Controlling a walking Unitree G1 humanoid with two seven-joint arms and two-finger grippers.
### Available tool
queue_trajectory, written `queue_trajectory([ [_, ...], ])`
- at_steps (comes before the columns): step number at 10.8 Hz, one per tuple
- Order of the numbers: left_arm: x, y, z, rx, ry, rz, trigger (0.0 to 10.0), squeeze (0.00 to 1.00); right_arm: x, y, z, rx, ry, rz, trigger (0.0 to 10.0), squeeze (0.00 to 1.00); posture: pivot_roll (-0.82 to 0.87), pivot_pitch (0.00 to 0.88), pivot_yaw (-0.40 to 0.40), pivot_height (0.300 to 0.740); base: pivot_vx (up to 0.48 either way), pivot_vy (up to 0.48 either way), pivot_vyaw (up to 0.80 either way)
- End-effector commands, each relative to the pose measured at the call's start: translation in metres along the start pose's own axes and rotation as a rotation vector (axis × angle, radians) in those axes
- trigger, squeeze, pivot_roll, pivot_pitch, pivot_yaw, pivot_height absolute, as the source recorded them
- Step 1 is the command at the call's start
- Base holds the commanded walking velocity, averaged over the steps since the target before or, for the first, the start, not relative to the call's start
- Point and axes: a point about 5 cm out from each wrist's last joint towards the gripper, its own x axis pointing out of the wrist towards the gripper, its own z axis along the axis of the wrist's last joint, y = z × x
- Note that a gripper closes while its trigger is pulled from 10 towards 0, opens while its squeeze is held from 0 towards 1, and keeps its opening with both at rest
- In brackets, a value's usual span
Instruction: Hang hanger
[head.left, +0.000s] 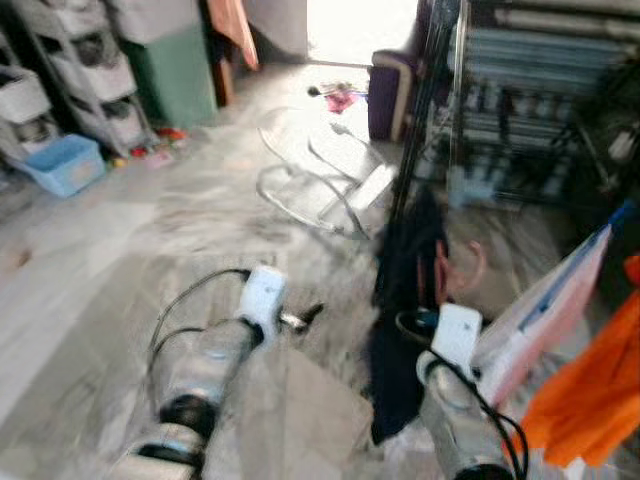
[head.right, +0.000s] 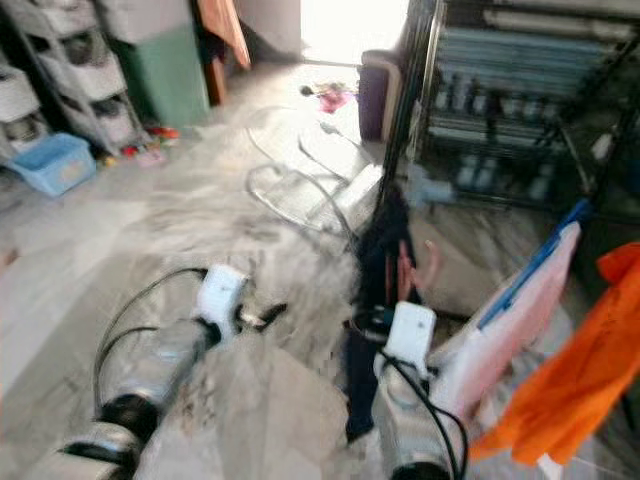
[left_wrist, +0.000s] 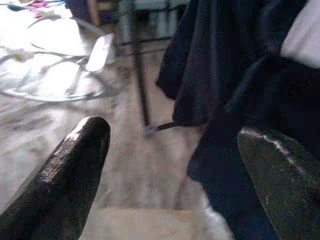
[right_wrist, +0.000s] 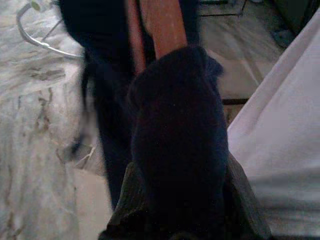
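right now the right gripper (right_wrist: 175, 200) is holding a dark blue cloth (head.left: 405, 300) low in front of the robot, and its jaws are closing tight on a bunch of that cloth. a pink hanger (head.left: 465, 270) is sitting inside the cloth, and its orange-pink bars (right_wrist: 162, 25) are sticking out just past the fingers. the cloth is hanging down beside a thin black pole (head.left: 420, 110) of a metal rack (head.left: 540, 100).

the left gripper (left_wrist: 170, 165) is reaching out over the marble floor (head.left: 120, 240), near the cloth but not touching it. its jaws are spreading wide apart with nothing between them.

an orange cloth (head.left: 590, 390) and a white and pink cloth (head.left: 545, 310) are hanging on the robot's right side. a folded white wire frame (head.left: 320, 180) is lying on the floor farther away. a blue tub (head.left: 62, 163) is sitting by gray drawers (head.left: 75, 70) on the far left.
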Motion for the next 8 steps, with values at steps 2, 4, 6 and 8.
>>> queue_trajectory([
  [2,-0.002,0.004,0.002,0.003,-0.008,-0.007,10.0,0.00,-0.002,0.008,0.006,0.021,-0.030,0.009,10.0,0.00,-0.01,0.000,0.010,0.740,0.000,0.000,0.00],
  [4,-0.001,0.001,0.004,0.000,-0.014,-0.019,10.0,0.00,-0.002,0.006,0.005,0.021,-0.018,-0.007,10.0,0.00,-0.01,0.000,0.007,0.740,0.000,0.000,0.00],
  [6,-0.002,0.000,0.002,-0.003,-0.012,-0.026,10.0,0.00,-0.002,-0.002,-0.003,0.050,0.027,-0.064,10.0,0.00,-0.01,0.000,0.005,0.740,0.131,0.000,0.00],
  [8,-0.002,0.000,0.001,-0.005,-0.008,-0.029,10.0,0.00,-0.002,-0.007,-0.007,0.077,0.058,-0.090,10.0,0.00,-0.01,0.000,0.003,0.740,0.000,0.000,0.00],
])
